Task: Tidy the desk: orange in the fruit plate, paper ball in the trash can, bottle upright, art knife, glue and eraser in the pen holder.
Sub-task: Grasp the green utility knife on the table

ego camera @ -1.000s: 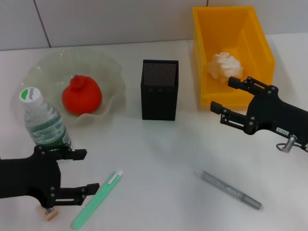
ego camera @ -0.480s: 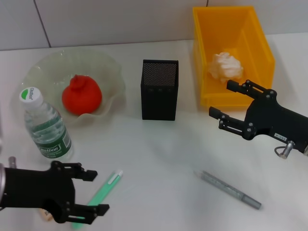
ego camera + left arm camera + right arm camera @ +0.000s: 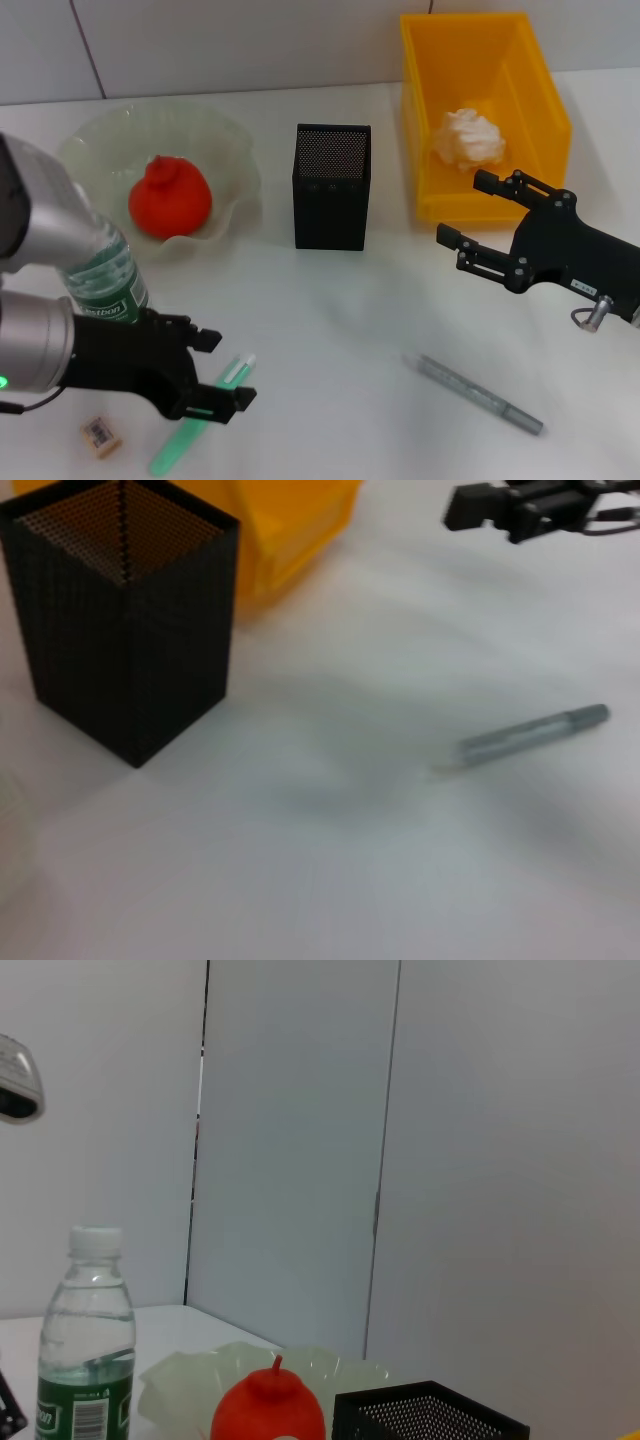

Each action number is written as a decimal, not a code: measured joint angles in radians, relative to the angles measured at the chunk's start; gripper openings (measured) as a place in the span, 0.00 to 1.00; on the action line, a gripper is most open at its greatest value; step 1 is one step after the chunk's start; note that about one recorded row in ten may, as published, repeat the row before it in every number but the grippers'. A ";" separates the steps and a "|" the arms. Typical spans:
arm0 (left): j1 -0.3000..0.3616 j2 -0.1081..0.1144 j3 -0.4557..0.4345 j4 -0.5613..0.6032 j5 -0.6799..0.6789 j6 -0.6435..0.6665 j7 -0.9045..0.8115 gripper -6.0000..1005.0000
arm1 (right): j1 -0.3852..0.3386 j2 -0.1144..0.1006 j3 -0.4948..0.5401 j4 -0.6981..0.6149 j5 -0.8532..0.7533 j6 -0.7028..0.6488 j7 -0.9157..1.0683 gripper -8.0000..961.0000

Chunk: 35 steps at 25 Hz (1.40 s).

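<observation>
Even, bright diffuse light from overhead; no harsh glare. Head view sharp, soft faint shadows under the pen holder (image 3: 332,187), the grey pen (image 3: 480,395) and the right gripper (image 3: 478,220). Silver arm housing near the left edge is close and slightly soft. Left wrist view blurred overall, table (image 3: 330,880) shows a wide smudgy shadow. Right wrist view: bottle (image 3: 86,1355) fairly crisp, wall flat grey, dimmer.

The white tabletop (image 3: 330,320) carries a ruffled pale-green glass fruit plate (image 3: 225,135), clear green-labelled plastic bottle (image 3: 105,280), black mesh pen holder (image 3: 331,187), yellow-orange plastic trash can (image 3: 540,85), tan barcode-labelled eraser (image 3: 101,436), green pen-shaped stick (image 3: 200,420) and grey pen-shaped stick (image 3: 478,393).
</observation>
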 joint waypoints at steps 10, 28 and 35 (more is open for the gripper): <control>-0.044 -0.001 0.182 0.112 0.215 -0.064 -0.278 0.79 | 0.000 0.000 0.013 0.001 0.000 0.000 0.000 0.80; -0.179 -0.002 0.304 0.165 0.405 -0.006 -0.596 0.79 | 0.004 -0.001 0.036 0.027 0.000 0.001 -0.009 0.80; -0.231 -0.007 0.327 0.167 0.423 0.067 -0.662 0.78 | 0.004 -0.001 0.038 0.042 0.000 -0.006 -0.009 0.80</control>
